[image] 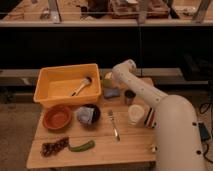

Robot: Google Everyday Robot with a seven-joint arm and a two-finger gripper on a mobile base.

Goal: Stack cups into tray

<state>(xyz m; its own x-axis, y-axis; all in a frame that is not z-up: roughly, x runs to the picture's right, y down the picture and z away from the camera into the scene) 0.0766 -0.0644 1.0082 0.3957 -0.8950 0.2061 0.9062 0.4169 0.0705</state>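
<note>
The yellow tray (55, 80) stands at the table's back left with a spoon-like utensil (80, 86) inside it. A pale green cup (107, 80) stands just right of the tray. My gripper (113, 78) is at the end of the white arm, right at this cup and mostly hidden by the wrist. A small dark grey metal cup (130, 96) stands right of a blue-grey sponge (111, 93). A wider cream-white cup (136, 114) stands nearer the front right, next to my arm.
An orange-brown bowl (57, 116) and a dark bowl holding a crumpled cloth (87, 114) sit in front of the tray. A fork (114, 125), a green vegetable (81, 146) and a dark red bunch (54, 146) lie near the front edge. A dark shelf runs behind the table.
</note>
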